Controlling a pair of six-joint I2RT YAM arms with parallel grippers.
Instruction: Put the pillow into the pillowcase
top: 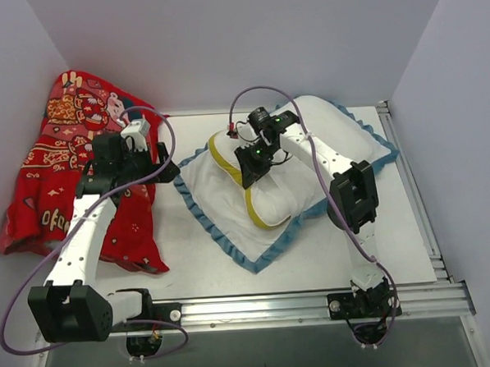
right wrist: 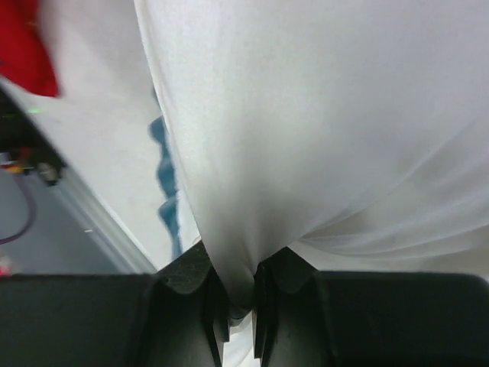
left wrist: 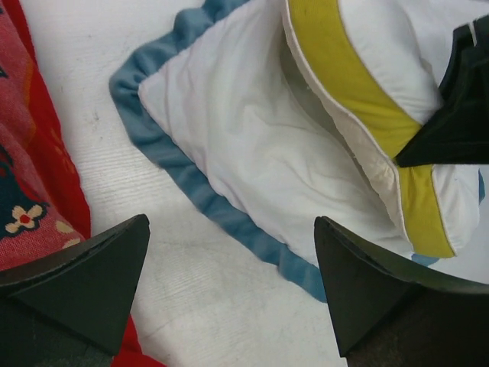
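Note:
The pillow (top: 272, 194), white with a yellow band, lies on the spread pillowcase (top: 222, 226), which shows its white inside and blue ruffled trim. My right gripper (top: 254, 160) sits at the middle of the pillow's yellow-banded edge, shut on a fold of the pillow's white fabric (right wrist: 306, 115), pinched between its jaws (right wrist: 243, 283). My left gripper (left wrist: 229, 229) hangs open over bare table, just left of the pillowcase's blue-trimmed corner (left wrist: 164, 145), holding nothing. The pillow's yellow band (left wrist: 344, 76) shows at the upper right of the left wrist view.
A red patterned cloth (top: 71, 160) lies heaped at the far left, partly under my left arm, and its edge (left wrist: 38, 191) shows beside the left jaw. Grey walls close in the back and sides. A metal rail (top: 317, 299) runs along the near edge.

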